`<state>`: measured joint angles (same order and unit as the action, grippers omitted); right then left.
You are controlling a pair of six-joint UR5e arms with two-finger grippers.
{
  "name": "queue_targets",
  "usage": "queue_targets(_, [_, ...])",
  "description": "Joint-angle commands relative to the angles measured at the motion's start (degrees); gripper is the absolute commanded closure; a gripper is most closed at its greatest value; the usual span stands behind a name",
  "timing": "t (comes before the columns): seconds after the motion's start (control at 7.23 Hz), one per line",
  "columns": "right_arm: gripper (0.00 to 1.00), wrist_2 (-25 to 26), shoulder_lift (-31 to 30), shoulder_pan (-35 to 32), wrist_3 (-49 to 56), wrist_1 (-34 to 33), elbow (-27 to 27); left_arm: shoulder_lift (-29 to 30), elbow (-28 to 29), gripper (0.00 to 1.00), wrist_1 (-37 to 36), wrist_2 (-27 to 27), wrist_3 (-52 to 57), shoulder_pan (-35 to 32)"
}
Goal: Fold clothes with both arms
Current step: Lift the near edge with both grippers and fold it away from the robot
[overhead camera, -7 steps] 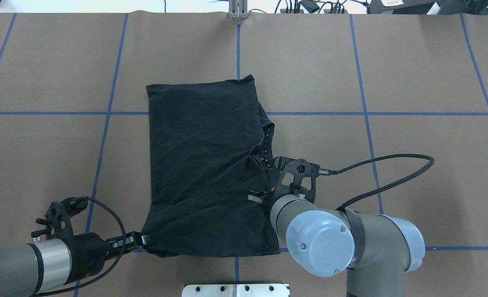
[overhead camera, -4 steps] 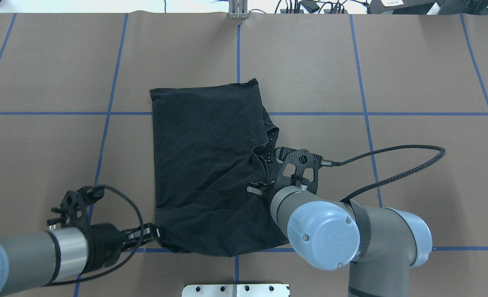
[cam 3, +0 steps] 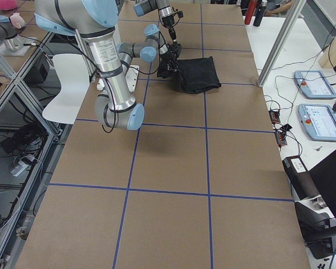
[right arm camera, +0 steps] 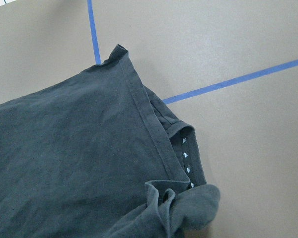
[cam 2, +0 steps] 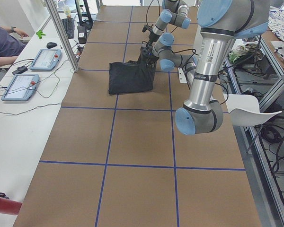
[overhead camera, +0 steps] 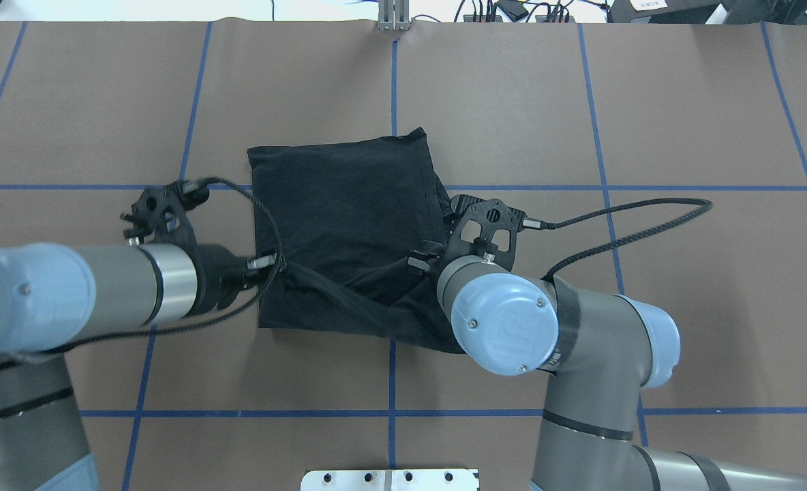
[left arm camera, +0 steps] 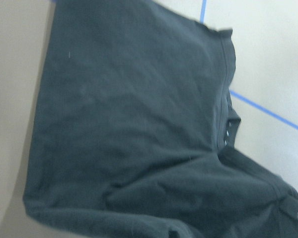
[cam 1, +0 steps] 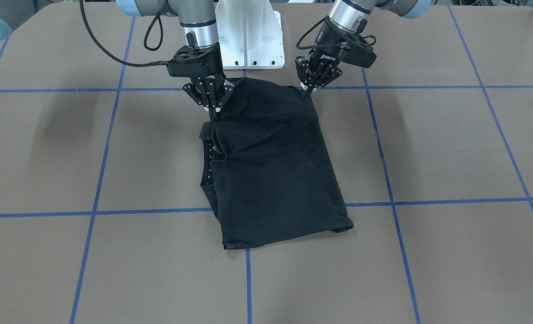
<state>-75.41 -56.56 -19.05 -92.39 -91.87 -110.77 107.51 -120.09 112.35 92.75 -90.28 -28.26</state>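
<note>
The near hem of the black T-shirt (overhead camera: 349, 204), lying mid-tabletop (overhead camera: 581, 123), has risen and travelled toward the far side. I see the left claw (cam 1: 305, 92) and right claw (cam 1: 212, 109) clenched on its corners, so I judge the fold-over about halfway.

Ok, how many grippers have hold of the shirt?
2. The left gripper pinches the shirt at one robot-side corner; the right gripper pinches the other.
</note>
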Motion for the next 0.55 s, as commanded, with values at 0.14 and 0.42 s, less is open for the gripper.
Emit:
queue_targets(0.14, [1.0, -0.09, 6.1, -4.41, 0.01, 0.11, 8.1, 6.1, 9.39, 1.0, -0.38, 4.62, 8.69, -10.39])
queue_targets(0.42, [1.0, -0.17, 10.48, -6.61, 1.33, 0.37, 14.33, 13.12, 19.75, 1.0, 0.23, 4.55, 9.33, -13.13])
